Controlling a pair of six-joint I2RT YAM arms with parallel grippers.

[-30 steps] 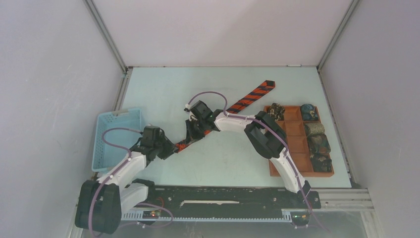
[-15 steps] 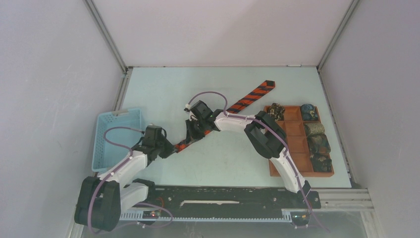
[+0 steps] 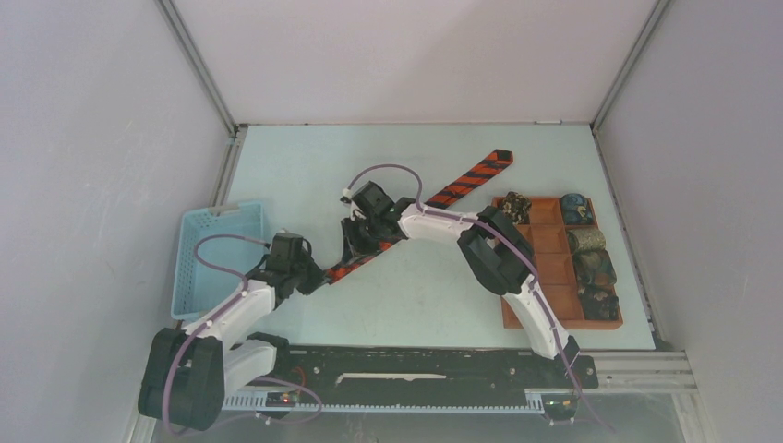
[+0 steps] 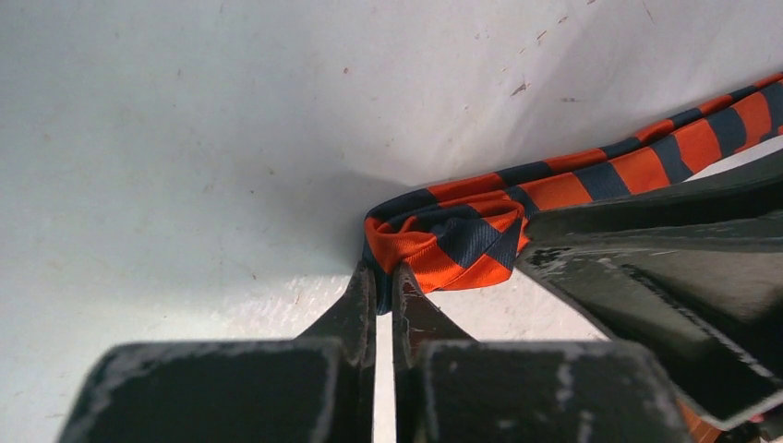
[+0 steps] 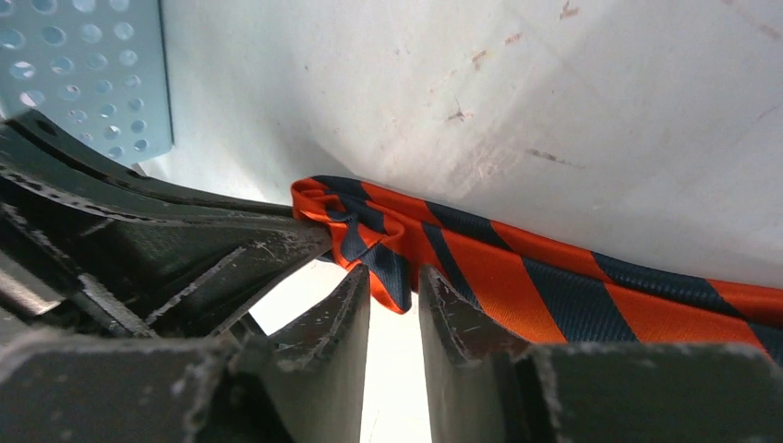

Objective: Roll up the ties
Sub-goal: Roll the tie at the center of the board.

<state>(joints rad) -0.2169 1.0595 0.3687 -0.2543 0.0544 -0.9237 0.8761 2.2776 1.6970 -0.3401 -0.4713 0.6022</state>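
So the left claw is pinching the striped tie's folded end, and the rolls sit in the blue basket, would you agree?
Not quite: the top view shows the rolls in the brown tray, not the basket. The left claw does pinch the striped tie at its fold.

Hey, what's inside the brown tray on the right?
Five rolled ties show in the tray, four down its right column. The right arm covers some left cells, so their contents are hidden.

One striped tie [image 3: 475,175], five rolls [image 3: 585,239]
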